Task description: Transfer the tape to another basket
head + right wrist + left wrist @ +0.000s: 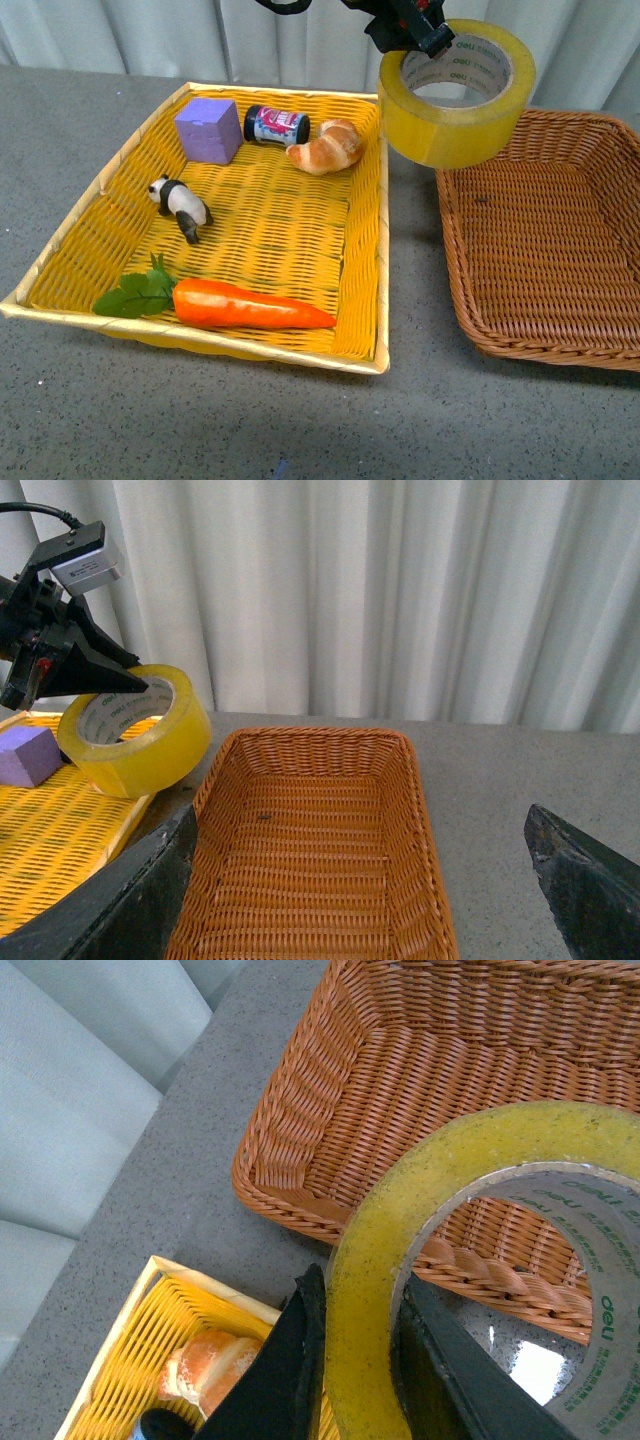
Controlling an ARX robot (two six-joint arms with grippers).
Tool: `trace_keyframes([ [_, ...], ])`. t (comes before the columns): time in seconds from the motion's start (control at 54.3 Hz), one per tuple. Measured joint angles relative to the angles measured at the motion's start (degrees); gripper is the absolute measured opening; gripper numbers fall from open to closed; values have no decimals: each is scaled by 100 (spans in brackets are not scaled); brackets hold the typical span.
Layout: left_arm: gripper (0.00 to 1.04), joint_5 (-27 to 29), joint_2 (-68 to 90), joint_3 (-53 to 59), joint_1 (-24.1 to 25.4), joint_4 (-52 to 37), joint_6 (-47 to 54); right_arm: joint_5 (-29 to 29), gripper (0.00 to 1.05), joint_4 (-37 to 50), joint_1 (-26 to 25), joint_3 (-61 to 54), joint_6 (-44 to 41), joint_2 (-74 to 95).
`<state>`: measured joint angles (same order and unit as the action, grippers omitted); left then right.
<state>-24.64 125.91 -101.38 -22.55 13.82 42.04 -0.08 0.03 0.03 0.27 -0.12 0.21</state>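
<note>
The yellow tape roll hangs in the air between the two baskets, over the gap and the near-left corner of the brown wicker basket. My left gripper is shut on the tape's wall, one finger inside the white core and one outside, as the left wrist view shows at the tape. The brown basket is empty in the right wrist view; the tape and left gripper show there at left. My right gripper is open and empty above that basket.
The bright yellow basket at left holds a carrot, a panda figure, a purple cube, a small jar and a croissant. White curtains hang behind the grey table.
</note>
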Motion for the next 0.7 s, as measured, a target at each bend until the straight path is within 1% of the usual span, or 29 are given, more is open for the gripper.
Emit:
trace_keyframes([
  [0.037, 16, 0, 0, 7, 2, 0, 0, -20, 96, -70, 0, 22, -61, 39],
  [0.074, 16, 2, 0, 11, 15, 0, 0, -90, 96, -841, 0, 339, -382, 411],
  [0.092, 16, 2, 0, 13, 22, 0, 2, -114, 96, -1182, 0, 527, -693, 767],
  [0.129, 16, 4, 0, 13, 26, 0, 4, -184, 96, -1222, -4, 625, -955, 1115],
  [0.166, 16, 2, -2, 13, 26, 0, 7, -282, 96, -1082, -50, 688, -1139, 1451],
  [0.203, 16, -2, -2, 13, 26, 0, 9, -542, 96, -791, -160, 804, -1320, 1926],
  [0.35, 16, 0, -2, 22, 26, 0, 17, -1375, 96, 190, -514, 1613, -1561, 3626],
  [0.405, 16, 0, -2, 22, 26, 0, 20, -1534, 96, 472, -531, 1971, -1633, 4288],
  [0.534, 16, -2, -2, 24, 24, 0, 20, -1193, 96, 874, -361, 2763, -1921, 5812],
  [0.626, 16, 0, -2, 24, 26, 0, 20, -1084, 96, 887, -146, 3254, -1954, 6669],
  [0.7, 16, 7, -2, 24, 33, 0, 20, -1034, 96, 688, 63, 3744, -1884, 7289],
])
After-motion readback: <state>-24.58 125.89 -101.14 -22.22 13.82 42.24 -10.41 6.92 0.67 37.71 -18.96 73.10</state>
